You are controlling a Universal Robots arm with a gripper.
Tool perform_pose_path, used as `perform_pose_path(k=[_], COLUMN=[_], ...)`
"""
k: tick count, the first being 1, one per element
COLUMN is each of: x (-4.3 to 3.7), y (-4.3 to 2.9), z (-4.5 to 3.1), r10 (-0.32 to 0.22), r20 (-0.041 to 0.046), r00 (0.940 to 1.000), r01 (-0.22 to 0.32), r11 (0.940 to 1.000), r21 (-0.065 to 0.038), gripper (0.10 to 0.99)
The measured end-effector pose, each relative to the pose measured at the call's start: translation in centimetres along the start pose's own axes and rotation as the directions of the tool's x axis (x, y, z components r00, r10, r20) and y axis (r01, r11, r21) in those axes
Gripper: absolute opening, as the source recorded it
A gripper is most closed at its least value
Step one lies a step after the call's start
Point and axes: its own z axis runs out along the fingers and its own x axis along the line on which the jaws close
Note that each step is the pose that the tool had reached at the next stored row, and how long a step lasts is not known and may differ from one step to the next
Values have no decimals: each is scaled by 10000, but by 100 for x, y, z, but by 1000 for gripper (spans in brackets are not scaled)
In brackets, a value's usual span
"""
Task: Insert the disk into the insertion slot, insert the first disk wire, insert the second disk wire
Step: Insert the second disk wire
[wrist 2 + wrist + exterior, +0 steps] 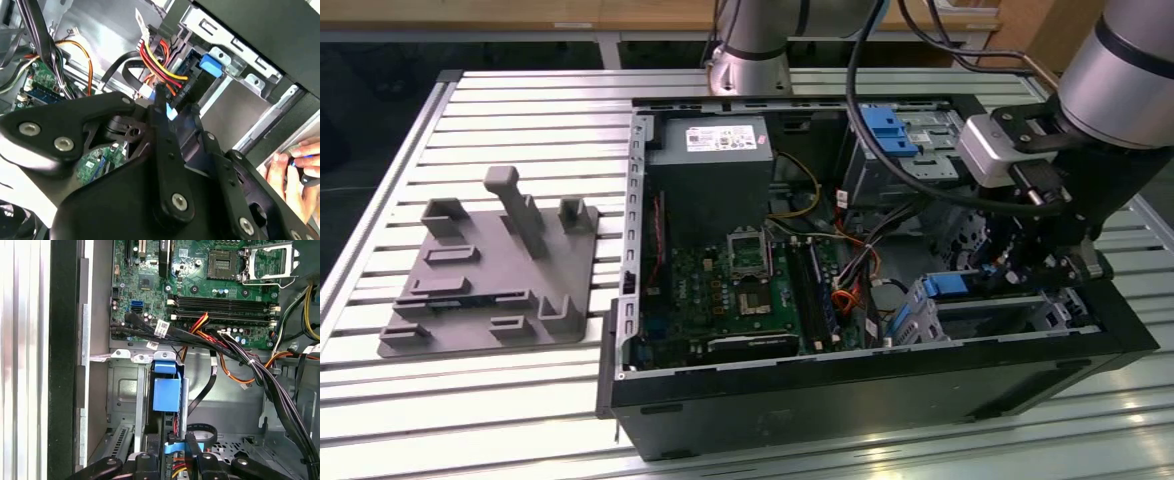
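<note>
The open computer case [854, 380] filled the middle and right of the exterior view, lying on a slatted metal table [520, 400], with a grey fixture block [494, 290] at the left of the frame. The green motherboard [734, 300] sat at the frame's centre and the grey power-supply box [711, 150] above it.

At the lower right of the exterior view stood the insertion slot [1014, 318], the small grey perforated cage, and the disk [945, 287] appeared already seated in it — its blue caddy showing at the cage's mouth. In the first wrist view that blue caddy sat low in the centre of the frame.

The gripper [1047, 270] hung just over the cage at the right of the exterior view. In the first wrist view its fingertips were part open around a small blue wire plug [180, 446] at the bottom centre, beside a bundle of red and yellow leads [157, 67]; I judged it not yet held, though the contact itself was hard to read. A person's hand [290, 175] showed at the right edge of the second wrist view.

The plug would likely handle as light, stiff plastic on a limp, springy cable — best gripped by its flat sides, squarely, since the cable would pull it askew. The disk itself looked rigid and fairly heavy, best held by the caddy edges.
</note>
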Motion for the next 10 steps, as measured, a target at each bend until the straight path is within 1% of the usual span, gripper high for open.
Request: perform_pose_path(k=[3,8,9,10], x=[-1,-4,-4,-5], y=[-7,-22,-24,-28], z=[-95,-315,-358,-404], r10=[1,1,1,1], r20=[2,1,0,3], r00=[10000,10000,10000,10000], r01=[-1,-1,-1,-1], r11=[10000,10000,10000,10000], r21=[0,0,0,0], gripper=[345,345,333,263])
